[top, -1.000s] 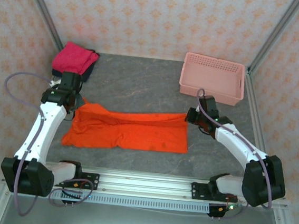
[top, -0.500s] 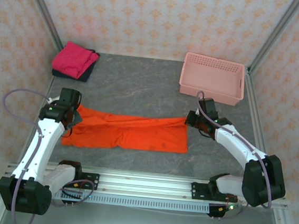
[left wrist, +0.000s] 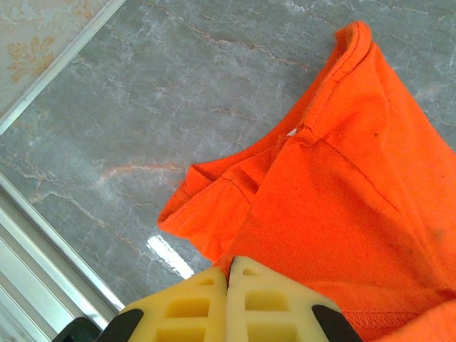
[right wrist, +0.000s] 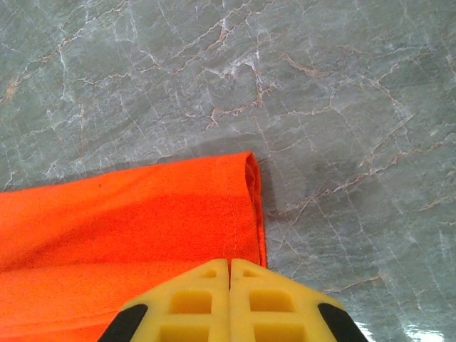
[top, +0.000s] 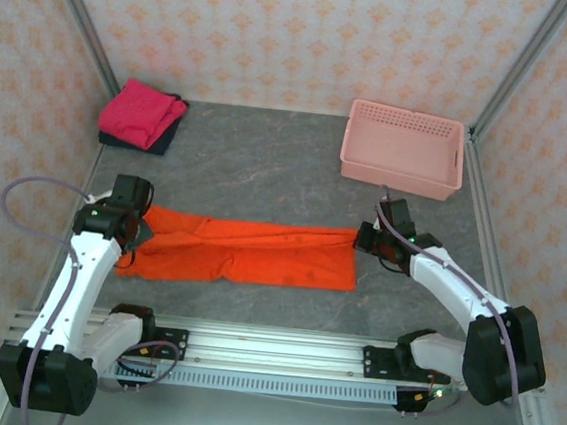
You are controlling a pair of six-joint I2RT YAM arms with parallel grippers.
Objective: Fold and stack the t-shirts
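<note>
Since a second ago, both arms have dragged the far edge of the orange shirt [top: 249, 252] toward 6 o'clock. The left gripper [top: 133, 228] and right gripper [top: 363, 237] are pinched tight on its ends, which we judge keeps the fold taut. The shirt lies at centre, the pink shirt [top: 143, 111] at 10 o'clock. We read no writing.

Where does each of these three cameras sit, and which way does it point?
Top: above and behind the arms, looking down on the table; both arms, left hand and right hand show.
Left wrist: on the left arm, looking past its shut yellow fingers at one end of the orange shirt.
Right wrist: on the right arm, looking past its shut fingers at the shirt's other end.
Shared: all three see the orange shirt.
</note>
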